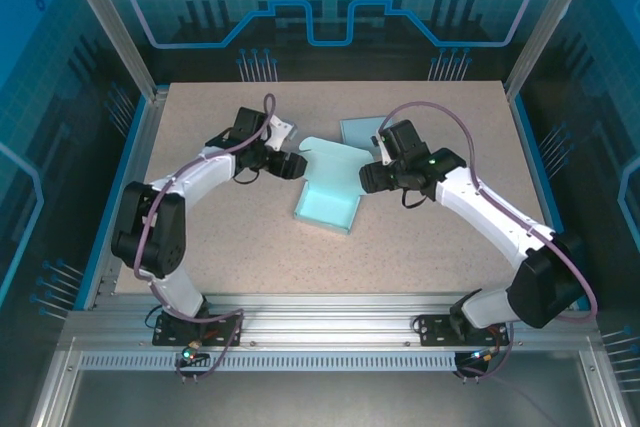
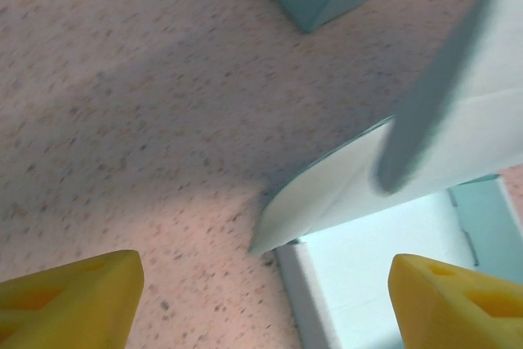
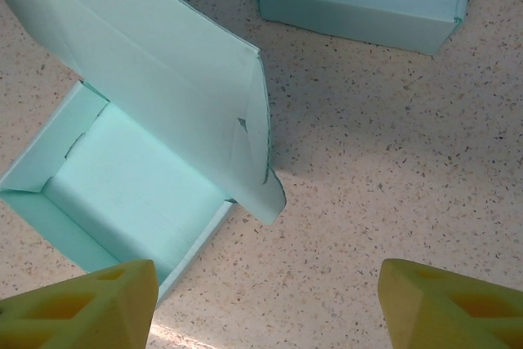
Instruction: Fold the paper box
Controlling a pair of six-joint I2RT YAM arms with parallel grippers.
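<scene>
- Hanging spread with nothing between its yellow fingertips, the left gripper (image 1: pixel 285 164) sits just beside the left edge of the lid (image 1: pixel 335 154) of the paper box (image 1: pixel 326 203). The right gripper (image 1: pixel 370 175) is likewise spread and empty, just beside the lid's right edge.
- The paper box lies mid-table between the two grippers. Its tray is open upward, its lid is raised and leaning back, and a side flap (image 3: pixel 257 149) hangs loose off the lid's end.
- Risk: if one gripper pushes the lid while the other does not brace it, the light box will probably slide or turn on the table (image 1: pixel 420 247) rather than fold.
- Risk: if the lid is lowered before the side flap is bent inward, the flap could land outside the tray wall and crease instead of tucking in.
- Risk: the second box (image 1: pixel 358 130) sits close behind the right gripper, so a wide swing of that arm could knock it.
- Count: two grippers; two teal boxes, one open and one further back that appears closed up; one raised lid; one table.
</scene>
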